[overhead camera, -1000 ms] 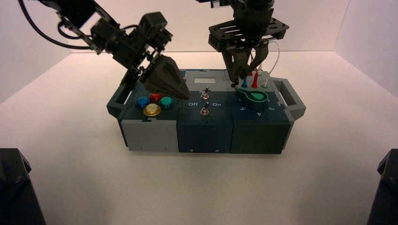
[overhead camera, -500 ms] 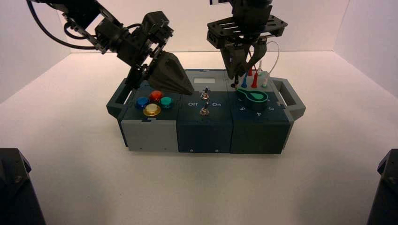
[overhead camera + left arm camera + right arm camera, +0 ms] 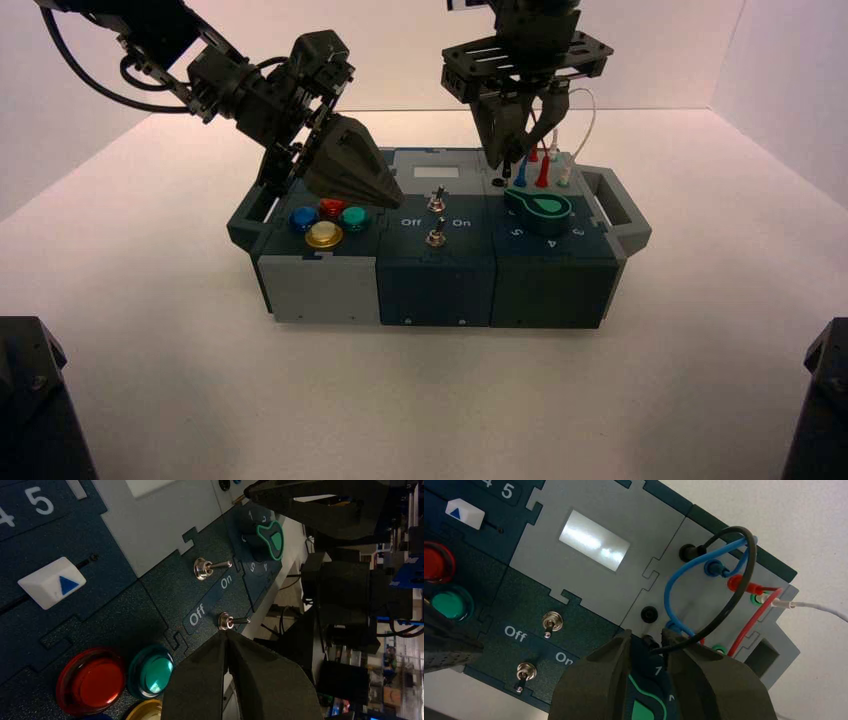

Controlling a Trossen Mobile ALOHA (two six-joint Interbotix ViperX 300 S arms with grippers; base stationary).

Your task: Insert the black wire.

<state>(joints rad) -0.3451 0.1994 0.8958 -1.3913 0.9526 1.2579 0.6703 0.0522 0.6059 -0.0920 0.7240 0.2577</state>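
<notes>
The black wire (image 3: 744, 570) loops from one plug seated in a far black socket (image 3: 687, 553) round to its free plug (image 3: 651, 641). That plug stands between the fingers of my right gripper (image 3: 648, 634), against one finger and clear of the other, so the jaws are open. An empty black socket (image 3: 649, 614) lies just beyond it. From above, the right gripper (image 3: 511, 163) hovers over the box's right rear corner, with the plug (image 3: 507, 168) just above the empty socket (image 3: 498, 184). My left gripper (image 3: 396, 194) is shut and hangs over the coloured buttons.
A blue wire (image 3: 669, 587), a red wire (image 3: 756, 615) and a white wire (image 3: 819, 607) crowd the same socket field. The green-rimmed knob (image 3: 545, 207) sits just in front of it. Two toggle switches (image 3: 437, 201) stand mid-box, and a handle (image 3: 620, 205) juts out on the right.
The right gripper has stayed above the sockets with its jaws unchanged. The left gripper swung a little right, then back over the buttons.
</notes>
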